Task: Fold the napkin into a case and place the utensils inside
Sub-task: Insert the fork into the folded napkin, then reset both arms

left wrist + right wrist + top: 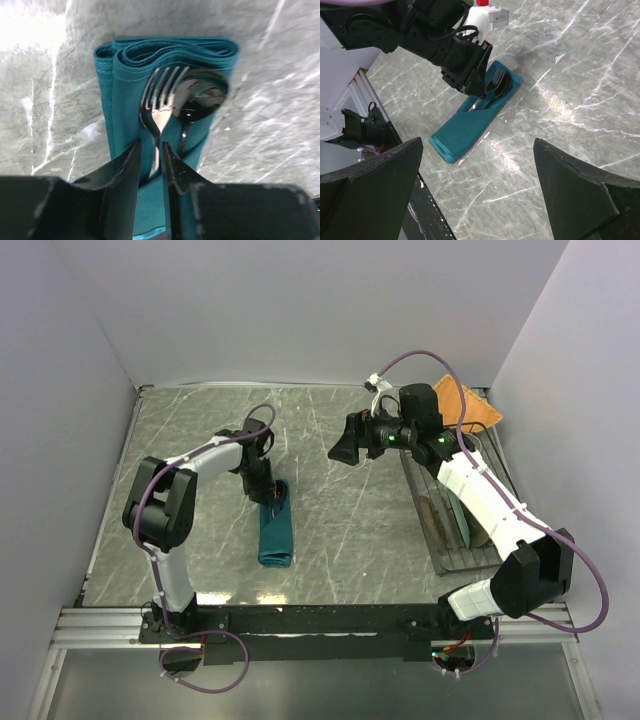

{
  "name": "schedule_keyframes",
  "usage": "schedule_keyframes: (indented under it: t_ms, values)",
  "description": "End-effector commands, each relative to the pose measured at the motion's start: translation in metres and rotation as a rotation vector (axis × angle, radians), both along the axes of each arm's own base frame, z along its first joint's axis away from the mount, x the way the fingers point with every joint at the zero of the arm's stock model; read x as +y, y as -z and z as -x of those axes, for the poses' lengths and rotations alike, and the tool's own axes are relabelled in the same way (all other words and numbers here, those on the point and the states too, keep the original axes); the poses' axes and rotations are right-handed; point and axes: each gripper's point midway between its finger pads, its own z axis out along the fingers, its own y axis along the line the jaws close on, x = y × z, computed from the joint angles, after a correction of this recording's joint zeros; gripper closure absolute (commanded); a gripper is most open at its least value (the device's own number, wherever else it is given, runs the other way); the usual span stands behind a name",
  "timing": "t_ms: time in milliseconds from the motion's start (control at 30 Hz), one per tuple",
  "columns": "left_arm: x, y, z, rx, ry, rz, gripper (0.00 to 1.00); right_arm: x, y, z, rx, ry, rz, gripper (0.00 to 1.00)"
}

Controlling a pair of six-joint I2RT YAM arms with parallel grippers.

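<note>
The teal napkin (pixel 276 537) lies folded into a narrow case on the marble table, also in the left wrist view (pixel 120 100) and the right wrist view (pixel 465 132). The silver fork (pixel 159 107) and the dark spoon (pixel 200 100) lie side by side in its fold, heads sticking out at the far end. My left gripper (pixel 272 502) hangs over that end. Its jaws (pixel 151 150) stand slightly apart on either side of the fork's handle, with a gap showing on both sides. My right gripper (pixel 345 448) hovers wide open over the table's middle, nothing between its fingers (pixel 479 145).
A wire dish rack (pixel 440 560) with plates stands along the right edge of the table. An orange woven cloth (pixel 470 405) lies at the back right corner. Grey walls enclose three sides of the table.
</note>
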Motion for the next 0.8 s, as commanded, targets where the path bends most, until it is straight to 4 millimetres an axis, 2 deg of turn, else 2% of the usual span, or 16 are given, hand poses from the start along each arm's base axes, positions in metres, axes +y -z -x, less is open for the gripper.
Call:
schedule_keyframes:
  t_ms: [0, 133, 267, 300, 333, 400, 433, 467, 500, 567, 600, 633, 667, 700, 767]
  values:
    - [-0.005, -0.05, -0.022, -0.135, 0.007, 0.024, 0.7, -0.001, -0.017, -0.005, -0.059, -0.001, -0.018, 0.0]
    - [-0.005, -0.094, -0.043, -0.281, 0.009, 0.036, 0.62, -0.001, -0.026, -0.009, -0.09, 0.002, -0.008, 0.0]
    - [0.0, -0.151, -0.061, -0.473, 0.031, 0.052, 0.54, -0.008, -0.035, -0.013, -0.137, 0.019, 0.022, 0.0]
    - [0.003, -0.162, -0.065, -0.514, 0.04, 0.053, 0.5, -0.012, -0.039, -0.015, -0.149, 0.035, 0.028, 0.0]
    - [0.004, -0.183, -0.075, -0.588, 0.047, 0.06, 0.33, -0.016, -0.043, -0.019, -0.163, 0.06, 0.036, 0.0]
    - [0.014, -0.218, -0.085, -0.707, 0.083, 0.06, 0.18, -0.028, -0.051, -0.023, -0.188, 0.105, 0.046, 0.0]
    - [0.017, -0.242, -0.092, -0.776, 0.097, 0.074, 0.01, -0.037, -0.052, -0.029, -0.196, 0.151, 0.061, 0.0]
    - [0.019, -0.262, -0.093, -0.841, 0.14, 0.087, 0.01, -0.048, -0.058, -0.031, -0.206, 0.19, 0.059, 0.0]
    - [0.03, -0.284, -0.1, -0.898, 0.142, 0.089, 0.01, -0.056, -0.059, -0.032, -0.208, 0.215, 0.062, 0.0]
    - [0.045, -0.299, -0.105, -0.93, 0.154, 0.066, 0.01, -0.073, -0.063, -0.032, -0.21, 0.273, 0.072, 0.0]
    - [0.063, -0.319, -0.112, -0.967, 0.123, 0.055, 0.01, -0.09, -0.06, -0.036, -0.201, 0.323, 0.08, 0.0]
    - [0.074, -0.321, -0.114, -0.96, 0.118, 0.036, 0.01, -0.098, -0.058, -0.036, -0.192, 0.353, 0.086, 0.0]
    - [0.085, -0.309, -0.116, -0.907, 0.103, 0.022, 0.01, -0.112, -0.059, -0.034, -0.195, 0.4, 0.092, 0.0]
    - [0.106, -0.313, -0.118, -0.898, 0.075, 0.027, 0.01, -0.129, -0.046, -0.034, -0.168, 0.447, 0.107, 0.0]
    - [0.121, -0.299, -0.117, -0.832, 0.072, 0.056, 0.01, -0.149, -0.039, -0.026, -0.155, 0.507, 0.124, 0.0]
